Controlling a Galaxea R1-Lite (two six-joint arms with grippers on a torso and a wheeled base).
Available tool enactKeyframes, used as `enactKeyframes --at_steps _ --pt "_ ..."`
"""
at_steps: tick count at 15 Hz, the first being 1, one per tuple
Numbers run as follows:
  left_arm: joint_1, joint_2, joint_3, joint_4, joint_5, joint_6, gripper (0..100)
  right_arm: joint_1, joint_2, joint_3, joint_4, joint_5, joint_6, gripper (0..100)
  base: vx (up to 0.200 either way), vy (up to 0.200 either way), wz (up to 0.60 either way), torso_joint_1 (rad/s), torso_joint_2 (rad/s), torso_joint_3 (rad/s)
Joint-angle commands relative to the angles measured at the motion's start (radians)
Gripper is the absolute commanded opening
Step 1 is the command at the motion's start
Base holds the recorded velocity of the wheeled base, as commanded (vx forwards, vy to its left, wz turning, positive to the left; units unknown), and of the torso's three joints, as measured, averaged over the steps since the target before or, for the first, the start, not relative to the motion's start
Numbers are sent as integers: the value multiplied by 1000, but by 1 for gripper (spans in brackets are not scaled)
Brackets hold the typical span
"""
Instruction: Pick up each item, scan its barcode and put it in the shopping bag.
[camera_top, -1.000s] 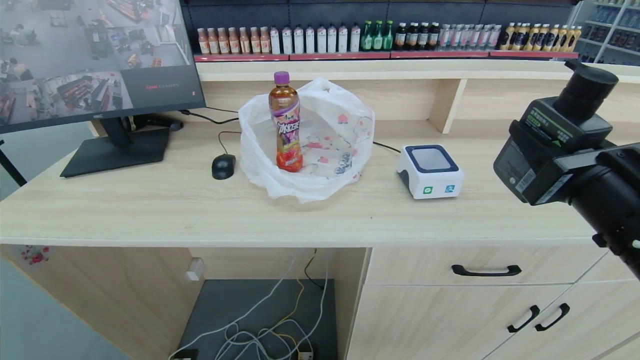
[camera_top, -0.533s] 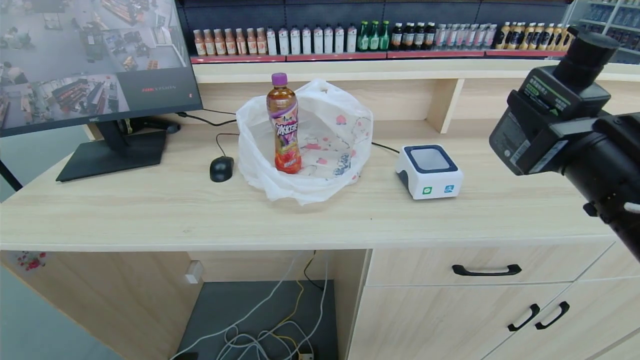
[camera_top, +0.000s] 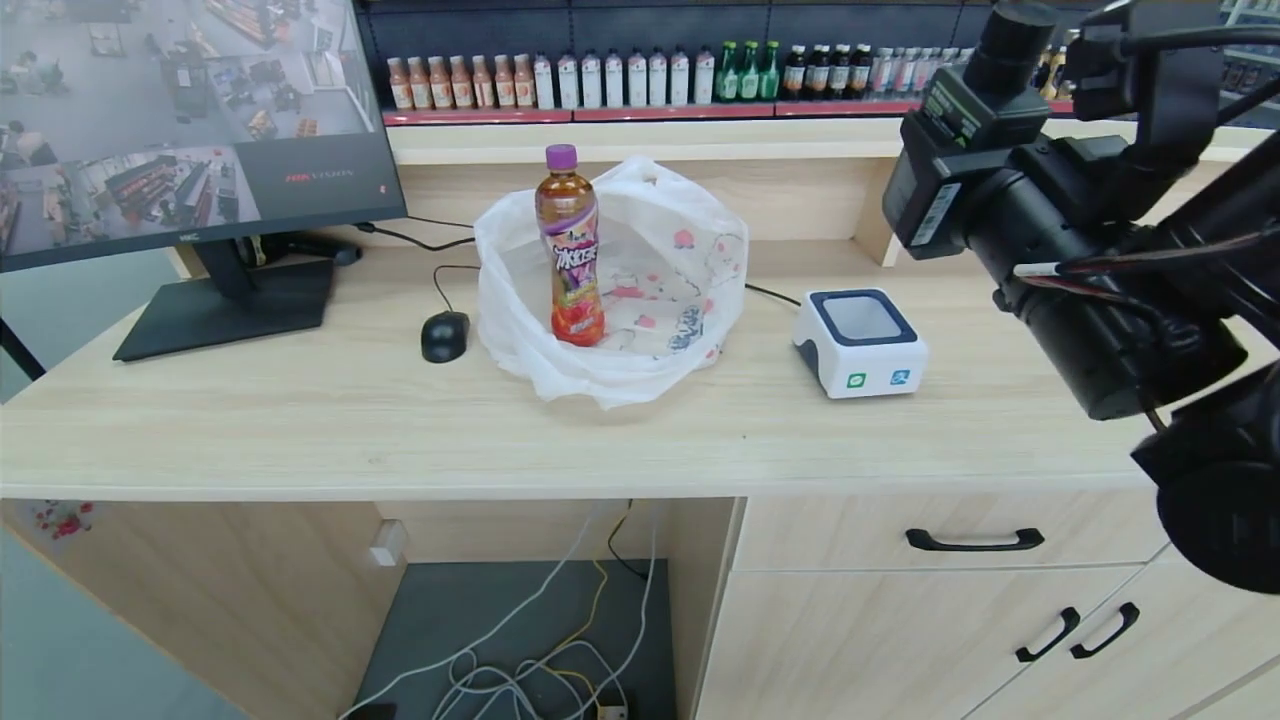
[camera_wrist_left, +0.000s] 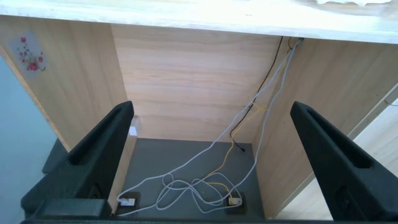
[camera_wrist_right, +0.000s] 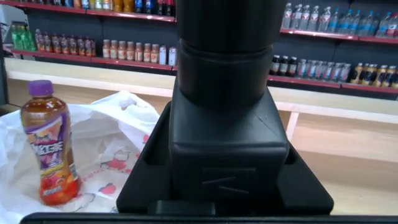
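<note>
A white shopping bag (camera_top: 680, 300) with red prints stands open on the wooden counter (camera_top: 300, 410). An orange drink bottle (camera_top: 572, 250) with a purple cap stands upright inside it. To the bag's right sits the white barcode scanner (camera_top: 860, 340), window facing up. My right gripper (camera_top: 985, 215) is shut on a black bottle (camera_top: 950, 150) with a round cap, held in the air above and to the right of the scanner. The right wrist view has this black bottle (camera_wrist_right: 224, 124) close up, with the bag (camera_wrist_right: 118, 155) behind. My left gripper (camera_wrist_left: 213, 109) is open, low in front of the counter's underside.
A monitor (camera_top: 150, 120) and a black mouse (camera_top: 446, 335) are on the counter's left. A raised ledge (camera_top: 700, 135) runs behind the bag, with a shelf of bottles (camera_top: 700, 75) beyond. Drawers (camera_top: 975, 540) sit under the right side, loose cables (camera_wrist_left: 205, 180) under the left.
My right arm has carried the black bottle up and to the left, closer to the scanner. The bag, the drink bottle and the scanner have stayed put.
</note>
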Motion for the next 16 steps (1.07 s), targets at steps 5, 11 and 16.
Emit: enactKeyframes --at_steps 5,11,16 --pt "-1 0 0 0 0 0 100 -13 110 -83 1 -53 48 0 0 0 0 0 0 0" --pt "0 0 0 0 0 0 100 -61 153 -46 -31 -55 54 0 0 0 0 0 0 0" --pt "-1 0 0 0 0 0 100 -141 156 -63 -25 179 -227 0 0 0 0 0 0 0"
